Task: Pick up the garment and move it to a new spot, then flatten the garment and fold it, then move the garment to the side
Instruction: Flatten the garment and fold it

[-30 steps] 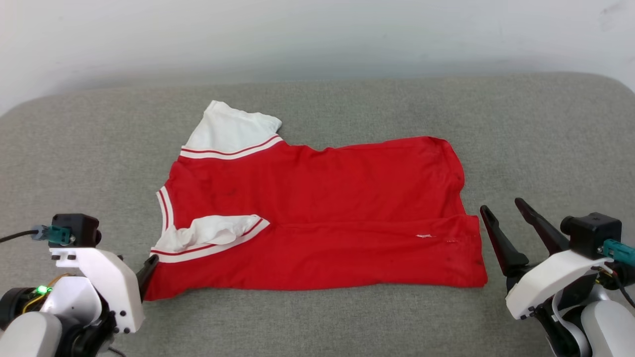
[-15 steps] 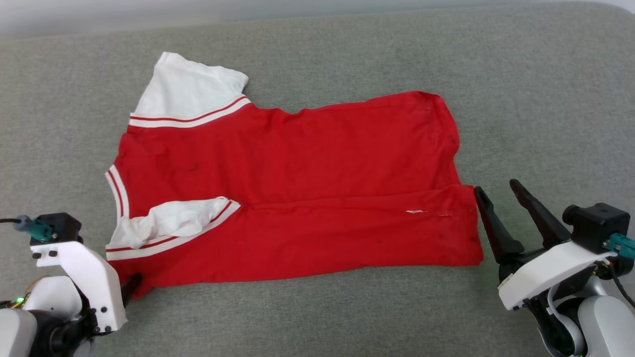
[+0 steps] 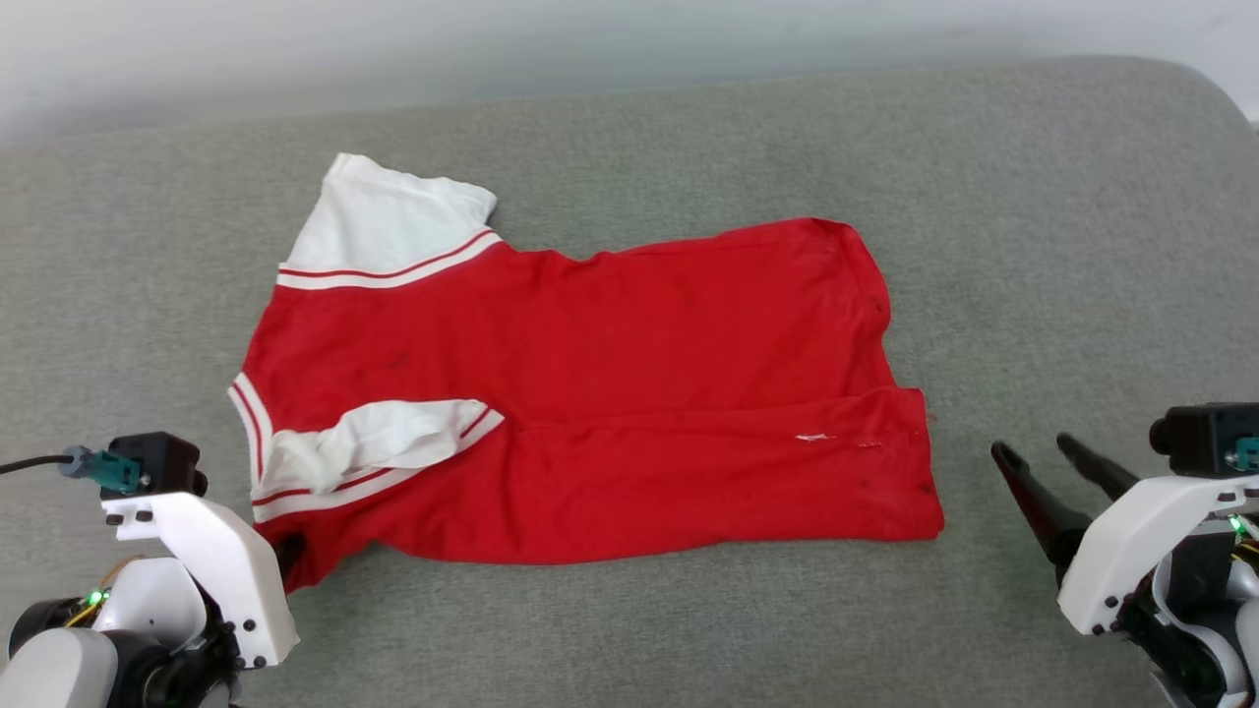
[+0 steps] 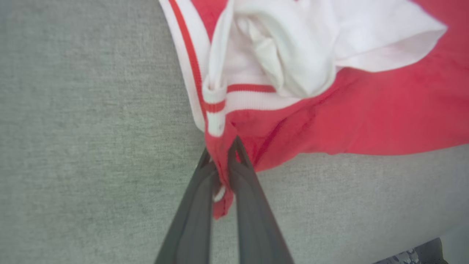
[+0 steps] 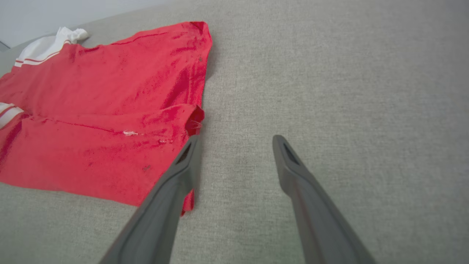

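Pinching garment (image 3: 590, 393) corner, left jaws, right jaws spread nearby, grey cushion (image 3: 1033, 246) beneath.

A grey fabric-covered surface (image 3: 1062, 256) with a rounded far corner is seen across the head view. A pale wall (image 3: 551, 39) is seen behind its far edge.

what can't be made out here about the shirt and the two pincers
Underside of the garment, head view: lies against the grey cushion.
Its far sleeve, left wrist view: beyond the top edge.
Left pincer tips, head view: behind its white housing and the garment's corner.
Right pincer's wrist, head view: cut off by the right edge.
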### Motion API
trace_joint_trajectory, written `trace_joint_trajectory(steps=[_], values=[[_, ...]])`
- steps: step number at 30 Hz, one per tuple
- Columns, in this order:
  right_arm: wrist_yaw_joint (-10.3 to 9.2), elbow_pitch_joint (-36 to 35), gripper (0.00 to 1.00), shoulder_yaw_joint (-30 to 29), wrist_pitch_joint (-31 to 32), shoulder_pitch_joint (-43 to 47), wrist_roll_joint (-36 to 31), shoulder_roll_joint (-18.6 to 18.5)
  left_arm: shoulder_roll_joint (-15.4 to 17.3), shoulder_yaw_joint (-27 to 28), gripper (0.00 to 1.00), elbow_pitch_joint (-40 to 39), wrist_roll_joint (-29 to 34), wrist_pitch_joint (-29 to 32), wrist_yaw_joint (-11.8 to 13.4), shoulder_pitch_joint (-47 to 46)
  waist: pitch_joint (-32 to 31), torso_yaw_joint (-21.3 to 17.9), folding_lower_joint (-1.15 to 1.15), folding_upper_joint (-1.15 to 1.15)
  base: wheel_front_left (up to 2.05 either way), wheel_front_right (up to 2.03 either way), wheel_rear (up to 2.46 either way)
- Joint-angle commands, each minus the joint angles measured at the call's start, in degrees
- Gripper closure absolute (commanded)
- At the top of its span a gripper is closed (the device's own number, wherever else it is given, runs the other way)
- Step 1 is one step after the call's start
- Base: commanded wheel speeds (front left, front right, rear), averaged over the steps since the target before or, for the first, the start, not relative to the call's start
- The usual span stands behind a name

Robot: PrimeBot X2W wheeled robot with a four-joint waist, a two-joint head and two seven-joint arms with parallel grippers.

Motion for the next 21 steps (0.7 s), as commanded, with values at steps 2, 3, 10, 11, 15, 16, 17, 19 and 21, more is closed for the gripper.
trace_joint_trajectory(steps=[2,3,10,11,15,16,17,19,21], values=[[-0.04,-0.21,0.0,0.2,4.31,0.16,0.79,-1.09,0.34,-0.03,1.0,-1.47,0.7,-0.57,0.15,0.42,-1.24,1.4,0.0,0.0,0.0,0.0,0.0],[-0.04,-0.26,0.0,0.36,7.15,-0.13,1.33,-1.37,0.44,-0.11,1.0,-2.39,1.02,-0.74,0.27,0.4,-1.32,1.84,0.0,0.0,0.0,0.0,0.0],[-0.04,1.17,0.0,3.14,19.31,-3.73,3.31,-1.1,0.07,-1.4,1.0,-6.44,2.38,-1.03,0.43,-1.45,0.59,4.7,0.0,0.0,0.0,0.0,0.0],[-0.04,1.96,0.0,3.7,20.12,-4.32,3.6,-0.94,-0.07,-1.59,1.0,-6.72,2.47,-1.26,0.37,-1.71,1.07,5.1,0.0,0.0,0.0,0.0,0.0],[-0.04,5.8,0.0,6.63,22.7,-6.23,4.39,-0.66,-0.99,-2.7,1.0,-6.7,3.04,-2.02,0.08,-3.03,2.75,6.48,0.0,0.0,0.0,0.0,0.0],[-0.04,6.67,0.0,7.7,23.07,-6.24,4.78,-0.51,-1.16,-2.85,1.0,-6.41,3.07,-2.23,0.02,-3.23,2.98,6.73,0.0,0.0,0.0,0.0,0.0],[-0.03,7.61,0.0,8.47,23.6,-6.31,5.43,-0.15,-1.23,-2.94,1.0,-6.11,3.1,-2.47,-0.07,-3.33,3.07,6.86,0.0,0.0,0.0,0.0,0.0],[-0.03,8.79,0.75,9.9,24.12,-6.78,5.9,0.05,-1.49,-3.07,1.0,-5.66,3.08,-2.87,-0.28,-3.56,3.13,7.03,0.0,0.0,0.0,0.0,0.0],[-0.03,9.71,1.0,10.53,24.01,-7.15,6.44,-0.07,-1.69,-3.14,1.0,-5.05,2.8,-3.06,-0.43,-3.47,2.73,7.05,0.0,0.0,0.0,0.0,0.0]])
